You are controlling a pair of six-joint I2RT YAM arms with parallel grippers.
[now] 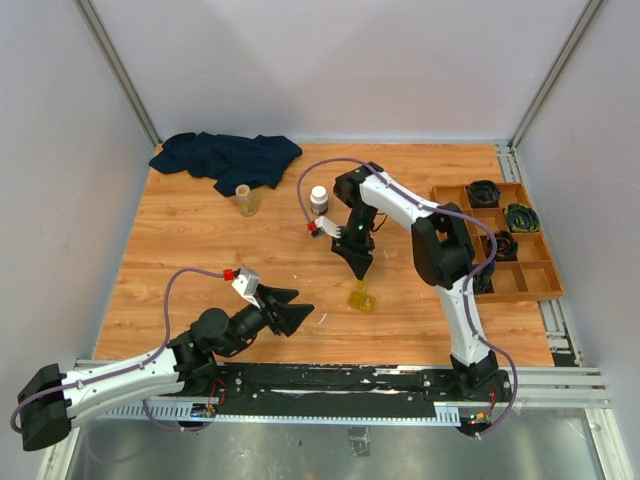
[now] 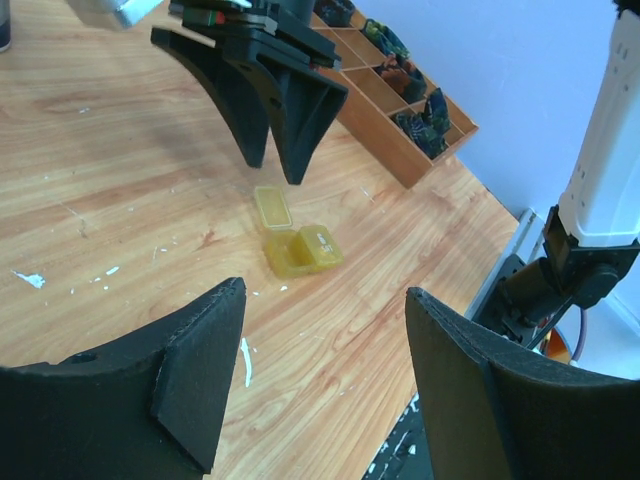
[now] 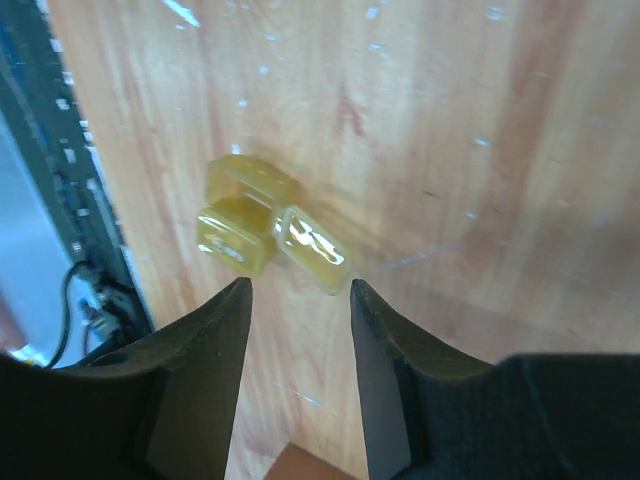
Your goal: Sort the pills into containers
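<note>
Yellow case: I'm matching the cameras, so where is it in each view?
Top external: yellow case at lower centre, just below the right gripper.
Left wrist: case at centre, beneath the right gripper.
Right wrist: case left of centre, just beyond the right gripper.
Shared landmark: the right gripper.

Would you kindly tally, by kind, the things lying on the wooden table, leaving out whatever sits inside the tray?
Translucent yellow squarish case: 1
Clear amber cylindrical vial: 1
White-capped bottle: 1
Dark blue crumpled cloth: 1
Brown wooden compartment tray: 1
Total: 5
</note>
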